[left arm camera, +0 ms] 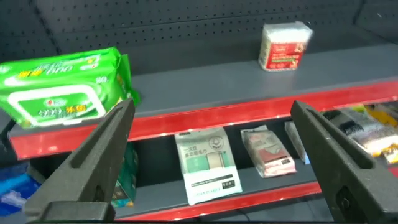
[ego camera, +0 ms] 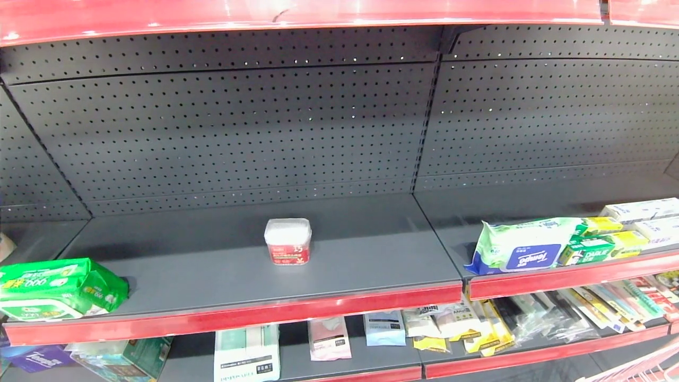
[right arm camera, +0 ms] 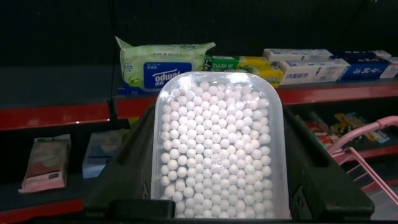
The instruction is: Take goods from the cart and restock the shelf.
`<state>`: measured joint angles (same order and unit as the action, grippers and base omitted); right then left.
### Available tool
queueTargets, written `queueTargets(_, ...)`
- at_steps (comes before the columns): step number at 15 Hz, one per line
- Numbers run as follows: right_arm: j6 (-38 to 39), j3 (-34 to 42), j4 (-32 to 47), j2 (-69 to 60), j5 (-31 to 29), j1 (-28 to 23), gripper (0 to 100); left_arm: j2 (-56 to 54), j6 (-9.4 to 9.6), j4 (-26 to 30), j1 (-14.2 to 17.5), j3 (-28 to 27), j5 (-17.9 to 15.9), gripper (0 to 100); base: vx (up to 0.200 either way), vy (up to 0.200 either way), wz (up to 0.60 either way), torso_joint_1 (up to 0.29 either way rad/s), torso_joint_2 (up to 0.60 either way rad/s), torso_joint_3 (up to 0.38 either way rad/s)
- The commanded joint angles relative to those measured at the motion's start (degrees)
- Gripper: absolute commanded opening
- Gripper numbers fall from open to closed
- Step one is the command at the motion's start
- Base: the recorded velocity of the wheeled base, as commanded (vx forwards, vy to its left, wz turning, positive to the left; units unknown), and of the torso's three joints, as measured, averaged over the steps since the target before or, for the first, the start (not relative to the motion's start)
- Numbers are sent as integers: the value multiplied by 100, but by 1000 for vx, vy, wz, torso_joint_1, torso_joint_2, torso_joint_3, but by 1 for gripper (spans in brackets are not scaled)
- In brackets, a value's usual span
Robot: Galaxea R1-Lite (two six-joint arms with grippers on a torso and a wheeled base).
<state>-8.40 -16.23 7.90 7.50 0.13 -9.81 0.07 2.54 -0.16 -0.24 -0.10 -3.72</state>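
A clear box of cotton swabs with a red label (ego camera: 287, 241) stands upright on the middle grey shelf (ego camera: 223, 276); the left wrist view has the same box (left arm camera: 285, 46). My right gripper (right arm camera: 219, 134) is shut on a second clear cotton swab box (right arm camera: 217, 168), whose white swab tips face the camera, held in front of the shelves. My left gripper (left arm camera: 211, 152) is open with nothing between its fingers (left arm camera: 102, 152), level with the red shelf edge (left arm camera: 205, 115) and below the shelved box.
A green wipes pack (ego camera: 58, 289) lies at the shelf's left end. A white and blue wipes pack (ego camera: 522, 245) and toothpaste boxes (ego camera: 610, 239) fill the right bay. Small packets (ego camera: 329, 337) lie on the lower shelf. A pink cart (right arm camera: 360, 146) stands at lower right.
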Motion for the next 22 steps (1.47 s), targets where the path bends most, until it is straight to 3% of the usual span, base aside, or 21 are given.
queueTargets(1, -13, -3, 1, -47, 4, -3, 0, -7, 19, -2, -2, 1, -15, 100, 0, 0, 0, 0, 0, 0)
queueTargets(3, -21, 5, 1, -47, 4, -12, 0, 107, -51, 7, -11, -298, 3, 100, 0, 0, 0, 0, 0, 0)
queueTargets(4, -21, 5, 1, -47, 4, -12, 0, 819, -368, 51, -55, -1001, 3, 100, 0, 0, 0, 0, 0, 0)
queueTargets(5, -21, 41, 10, -64, 4, -12, 0, 1390, -816, -28, -64, -1414, -41, 100, 0, 0, 0, 0, 0, 0)
queueTargets(6, -21, 93, 10, -126, 4, -12, 0, 1663, -842, -63, -116, -1643, -68, 100, 0, 0, 0, 0, 0, 0)
queueTargets(10, -13, 146, -25, -170, 13, -3, 0, 1900, -781, -28, -151, -1660, 11, 100, 0, 0, 0, 0, 0, 0)
queueTargets(11, -4, 146, -25, -170, 22, -12, 0, 1979, -675, -37, -151, -1669, 11, 100, 0, 0, 0, 0, 0, 0)
queueTargets(12, -13, 146, -34, -170, 39, -3, 0, 2251, -438, -54, -151, -1713, 20, 100, 0, 0, 0, 0, 0, 0)
queueTargets(15, 23, 216, -43, -170, 57, -12, 0, 2709, -289, -72, -151, -1792, 11, 100, 0, 0, 0, 0, 0, 0)
queueTargets(18, 93, 260, -52, -170, 48, -3, 0, 3245, 19, -81, -151, -1941, 11, 100, 0, 0, 0, 0, 0, 0)
queueTargets(22, 154, 269, -52, -170, 22, -12, 0, 3842, 19, -406, -151, -1906, -50, 100, 0, 0, 0, 0, 0, 0)
